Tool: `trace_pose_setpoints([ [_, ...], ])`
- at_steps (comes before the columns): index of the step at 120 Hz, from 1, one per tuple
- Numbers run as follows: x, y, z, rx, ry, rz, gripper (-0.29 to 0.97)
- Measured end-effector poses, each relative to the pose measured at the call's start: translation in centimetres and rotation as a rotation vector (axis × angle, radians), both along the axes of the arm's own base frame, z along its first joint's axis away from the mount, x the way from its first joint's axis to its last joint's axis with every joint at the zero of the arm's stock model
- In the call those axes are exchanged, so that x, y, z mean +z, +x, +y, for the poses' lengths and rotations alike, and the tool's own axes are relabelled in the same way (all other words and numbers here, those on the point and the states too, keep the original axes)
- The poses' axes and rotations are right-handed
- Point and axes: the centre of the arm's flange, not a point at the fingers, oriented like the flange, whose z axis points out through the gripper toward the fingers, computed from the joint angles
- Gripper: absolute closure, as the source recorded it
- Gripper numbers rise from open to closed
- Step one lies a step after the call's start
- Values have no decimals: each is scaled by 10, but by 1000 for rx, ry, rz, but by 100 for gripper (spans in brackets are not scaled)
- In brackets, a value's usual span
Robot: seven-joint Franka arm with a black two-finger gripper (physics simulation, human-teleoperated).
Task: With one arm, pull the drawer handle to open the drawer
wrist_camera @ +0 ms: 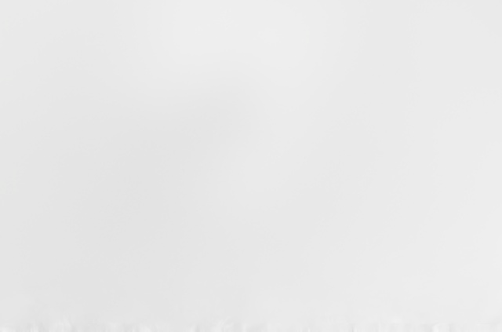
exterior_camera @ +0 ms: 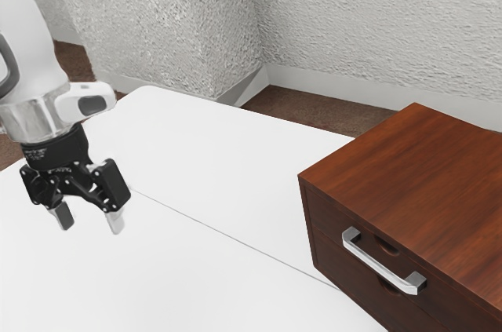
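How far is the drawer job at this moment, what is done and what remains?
Nothing looks done: the drawer sits flush in the cabinet. In hand: the gripper hangs open and empty over the white table, far from the handle, toward the exterior view's left. Left: reach the handle, grip it, pull.

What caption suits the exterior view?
Open gripper above the white table, well apart from the metal drawer handle on the wooden cabinet at the exterior view's right.

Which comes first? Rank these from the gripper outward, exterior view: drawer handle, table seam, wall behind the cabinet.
1. Table seam, just to the exterior view's right of the gripper.
2. Drawer handle, on the front of the cabinet, far right.
3. Wall behind the cabinet, beyond it.
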Motion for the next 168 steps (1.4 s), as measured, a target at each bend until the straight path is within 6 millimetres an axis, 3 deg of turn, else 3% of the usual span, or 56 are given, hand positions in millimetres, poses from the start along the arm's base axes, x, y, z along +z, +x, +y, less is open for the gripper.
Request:
trace_pose_setpoints([
  [12, -17, -29, -4, -1, -8, 31, 0],
  [20, -29, -38, -9, -24, -18, 40, 0],
  [32, -41, -32, -10, -105, -22, -16, 0],
  [50, -29, -18, -8, -375, 7, -205, 0],
  [62, -22, -14, -18, -626, 52, -284, 0],
  [82, -10, -9, -66, -1104, 100, -372, 0],
  [96, -8, -9, -84, -1339, 94, -397, 0],
  [115, 1, -16, -135, -1646, 136, -413, 0],
  [145, 4, -27, -201, -1971, 189, -468, 0],
  [168, 6, -31, -239, -2077, 195, -579, 0],
])
